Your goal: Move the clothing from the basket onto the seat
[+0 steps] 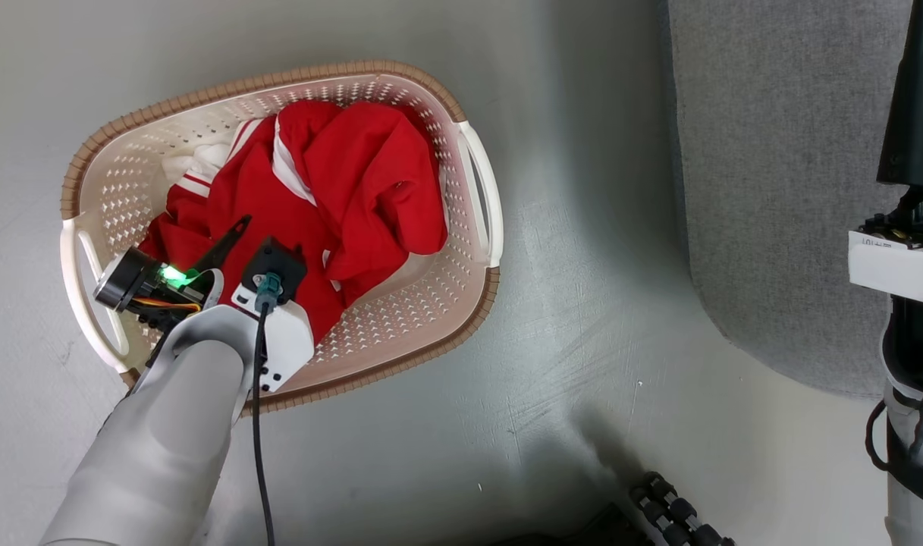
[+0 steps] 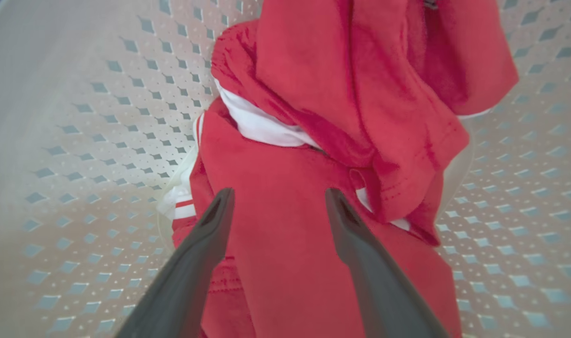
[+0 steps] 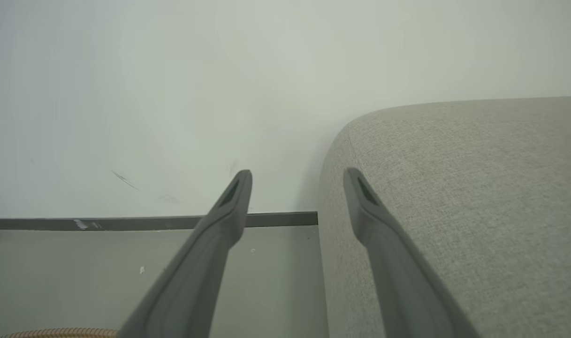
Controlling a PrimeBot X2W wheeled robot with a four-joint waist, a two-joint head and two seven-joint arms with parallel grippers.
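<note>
The one bit of writing you have is on a white tag [image 1: 896, 267] wrapped around the right arm at the right edge of the head view. Its small dark characters are too small to read.

From the head view you get the whole layout. The oval cream basket [image 1: 279, 76], with its brown woven-look rim and a white handle at each end, sits on the pale floor [image 1: 582, 341]. The grey seat [image 1: 780, 189] stands well apart from it on the right. That view also shows a green light [image 1: 174, 274] glowing on the left wrist and a black cable [image 1: 258, 425] running down the forearm.

The left wrist view takes you inside the basket. You see its perforated wall up close and the nap, stitched hems and folds of the clothing [image 2: 285, 225]. The right wrist view gives you the seat's rounded corner [image 3: 454, 188], a white wall [image 3: 219, 94] and a dark skirting strip [image 3: 125, 223]. A sliver of the basket's brown rim shows at its bottom left corner.

The clothing is bright red soft fabric with white stripe trim and white edging. It lies crumpled in the basket, from the left handle end through the middle, and one fold climbs the wall beside the right handle.

Your left gripper [image 2: 278, 195] is down inside the basket with its fingers apart over the red fabric. Contact cannot be told. Your right gripper [image 3: 298, 173] also has its fingers spread with nothing between them, pointing at the seat's corner.
</note>
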